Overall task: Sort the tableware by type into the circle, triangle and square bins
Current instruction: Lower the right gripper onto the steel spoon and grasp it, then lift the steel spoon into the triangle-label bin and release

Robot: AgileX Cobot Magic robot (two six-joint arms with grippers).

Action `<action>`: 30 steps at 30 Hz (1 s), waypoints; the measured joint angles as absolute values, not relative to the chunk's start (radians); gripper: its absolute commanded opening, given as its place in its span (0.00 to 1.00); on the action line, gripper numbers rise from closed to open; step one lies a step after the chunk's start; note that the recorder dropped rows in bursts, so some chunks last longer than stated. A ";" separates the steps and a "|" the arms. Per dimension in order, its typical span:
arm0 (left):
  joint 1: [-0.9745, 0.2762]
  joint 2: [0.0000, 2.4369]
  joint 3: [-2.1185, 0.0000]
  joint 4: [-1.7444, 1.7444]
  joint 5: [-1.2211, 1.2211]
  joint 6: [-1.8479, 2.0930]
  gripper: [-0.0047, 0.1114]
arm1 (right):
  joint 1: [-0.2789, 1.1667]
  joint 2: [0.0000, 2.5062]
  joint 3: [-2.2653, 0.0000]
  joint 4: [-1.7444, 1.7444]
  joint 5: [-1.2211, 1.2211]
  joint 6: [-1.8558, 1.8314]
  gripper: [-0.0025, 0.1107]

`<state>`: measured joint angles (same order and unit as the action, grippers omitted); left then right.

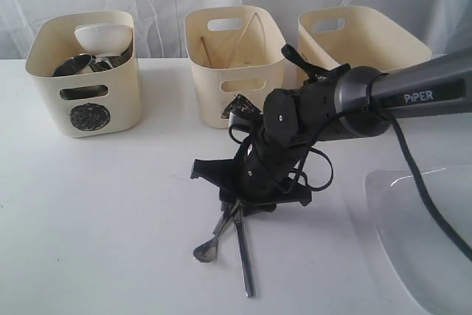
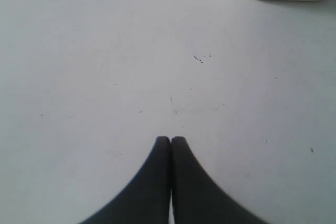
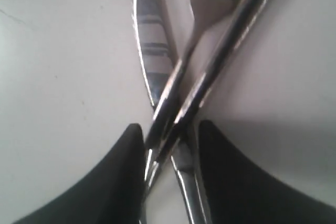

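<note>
Cutlery (image 1: 244,256) lies in crossed heap on counter (image 1: 110,219), directly under right end effector (image 3: 170,124). Long axes run out ahead between jaws. Jaws parted, astride crossed handles, no firm hold evident. Left end effector (image 2: 170,139) closed, empty, over bare counter; right arm judged nearer.

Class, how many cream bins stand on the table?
3, in a row: the left bin, the middle bin, and the right bin partly behind the arm. None looks hidden.
</note>
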<state>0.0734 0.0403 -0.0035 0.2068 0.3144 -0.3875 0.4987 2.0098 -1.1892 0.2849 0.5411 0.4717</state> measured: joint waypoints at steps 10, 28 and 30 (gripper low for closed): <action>0.073 0.040 -0.003 0.207 0.314 -0.388 0.04 | 0.499 2.033 -1.214 0.240 0.698 0.569 0.02; 0.073 0.040 -0.003 0.207 0.314 -0.388 0.04 | 0.505 1.961 -1.184 0.040 0.685 0.587 0.02; 0.073 0.040 -0.003 0.207 0.314 -0.388 0.04 | 0.505 1.961 -1.183 0.026 0.683 0.560 0.02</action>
